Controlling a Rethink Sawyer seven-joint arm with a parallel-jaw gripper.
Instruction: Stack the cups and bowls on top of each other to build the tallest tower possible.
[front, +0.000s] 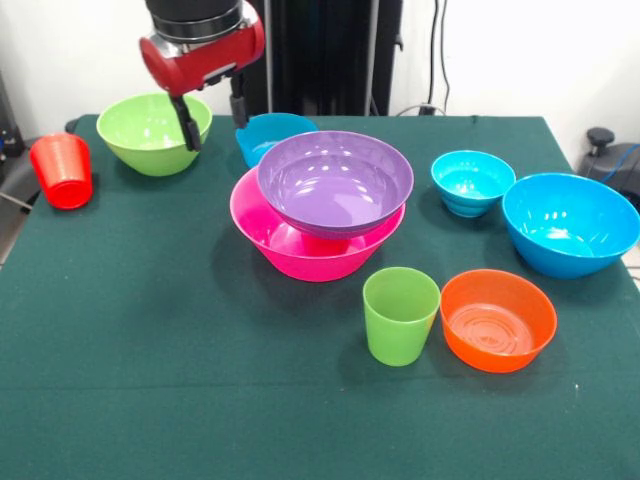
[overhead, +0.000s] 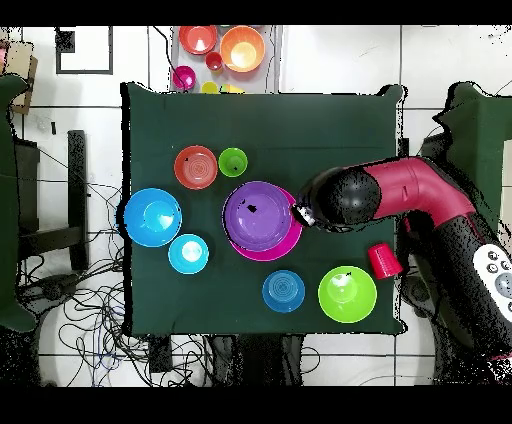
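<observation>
From the front, the tool (front: 212, 122) hangs with its fingers apart and empty, above the tabletop (front: 150, 350) between the lime green bowl (front: 154, 132) and a small cyan bowl (front: 272, 135) near the far edge. The purple bowl (front: 335, 182) sits tilted inside the hot pink bowl (front: 300, 245) at the middle. The green cup (front: 400, 315) stands just beside the orange bowl (front: 498, 319) toward the near edge. A second cyan bowl (front: 472, 182) and the large blue bowl (front: 570, 223) lie along the right edge, and the red cup (front: 63, 170) leans at the left edge.

From overhead, the red arm (overhead: 400, 192) reaches in over the tabletop's right edge, its end just beside the purple bowl (overhead: 257, 215).
</observation>
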